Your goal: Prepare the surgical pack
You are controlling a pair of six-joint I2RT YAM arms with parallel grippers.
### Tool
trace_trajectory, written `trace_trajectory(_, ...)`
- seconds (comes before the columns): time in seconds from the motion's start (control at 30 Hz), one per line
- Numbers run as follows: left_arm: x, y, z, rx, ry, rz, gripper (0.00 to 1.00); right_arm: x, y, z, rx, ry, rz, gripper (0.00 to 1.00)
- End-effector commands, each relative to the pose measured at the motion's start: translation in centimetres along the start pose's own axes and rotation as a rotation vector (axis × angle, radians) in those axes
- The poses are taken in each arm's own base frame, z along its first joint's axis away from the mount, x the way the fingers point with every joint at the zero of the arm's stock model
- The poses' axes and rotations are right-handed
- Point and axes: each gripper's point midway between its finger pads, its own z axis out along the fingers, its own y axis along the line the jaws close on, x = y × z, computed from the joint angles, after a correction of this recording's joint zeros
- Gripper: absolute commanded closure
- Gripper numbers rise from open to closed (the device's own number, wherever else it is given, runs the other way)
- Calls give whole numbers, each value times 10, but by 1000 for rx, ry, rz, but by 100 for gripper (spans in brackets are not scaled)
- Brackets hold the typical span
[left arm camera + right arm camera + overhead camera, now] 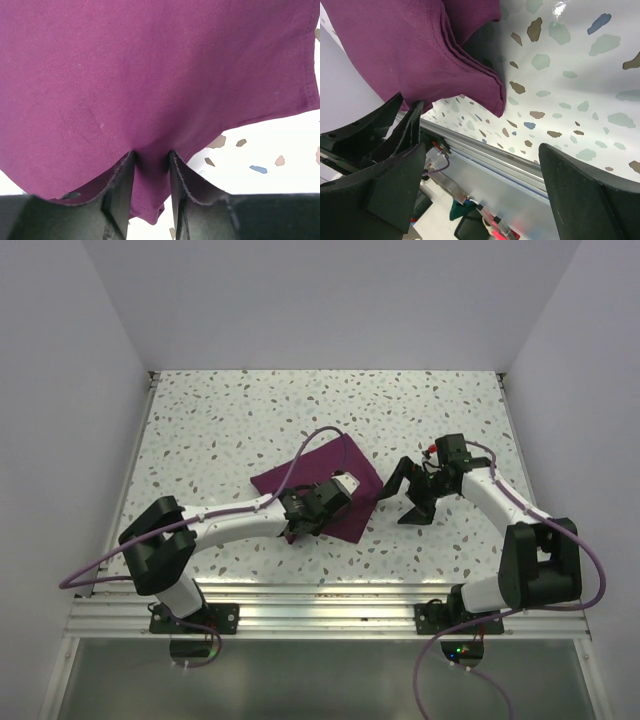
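- Surgical pack (322,465), for now just a folded purple drape, lies mid-table, and the left gripper (150,192) pinches a tuck of its near edge.
- Right gripper (406,495) hangs spread wide, beside the drape's right corner, touching nothing.
- Likely the drape-spreading step: next, lift that edge gently while the right takes the corner.

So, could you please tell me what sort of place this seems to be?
Probably a robotics lab test cell, not an operating room: plain white walls box in a speckled table, and a left arm and right arm stand bolted to an aluminium rail at its near edge.
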Motion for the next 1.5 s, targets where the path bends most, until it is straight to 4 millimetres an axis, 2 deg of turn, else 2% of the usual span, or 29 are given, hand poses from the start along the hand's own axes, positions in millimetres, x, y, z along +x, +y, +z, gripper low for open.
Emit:
trace_trajectory(0.0,-12,5,-4,-22,-36,5,64,-3,13,-6,-41,-19,-19,1)
trace_trajectory(0.2,-18,8,-8,-30,-44,14,80,-3,13,-5,-44,-14,-16,1)
trace_trajectory(0.23,-19,8,-9,-33,-47,14,86,-3,13,-5,-45,-15,-14,1)
trace_trajectory(0.3,-22,10,-11,-36,-52,18,93,-4,13,-4,-46,-17,-16,1)
trace_trajectory(0.47,-25,12,-13,-47,-48,21,100,-3,13,-2,-46,-10,-10,1)
trace_trajectory(0.63,-29,11,-15,-40,-35,25,100,-2,16,-1,-50,-12,-7,1)
trace_trajectory(0.8,-39,10,-26,-10,-65,16,100,-1,23,3,-74,-22,36,2)
trace_trajectory(1.0,-51,-1,-33,60,-90,18,100,-3,34,8,-92,-72,76,15)
trace_trajectory(1.1,-54,-7,-34,96,-97,20,100,7,44,21,-118,-54,116,29)
trace_trajectory(1.2,-53,-12,-35,126,-90,31,100,12,56,32,-139,-51,118,39)
trace_trajectory(1.27,-51,-14,-36,140,-84,35,100,8,58,37,-134,-87,113,43)
trace_trajectory(1.43,-50,-18,-42,179,-88,27,100,0,56,42,-132,-154,140,66)
trace_trajectory(1.47,-49,-19,-44,186,-84,24,100,-3,55,42,-132,-175,143,68)
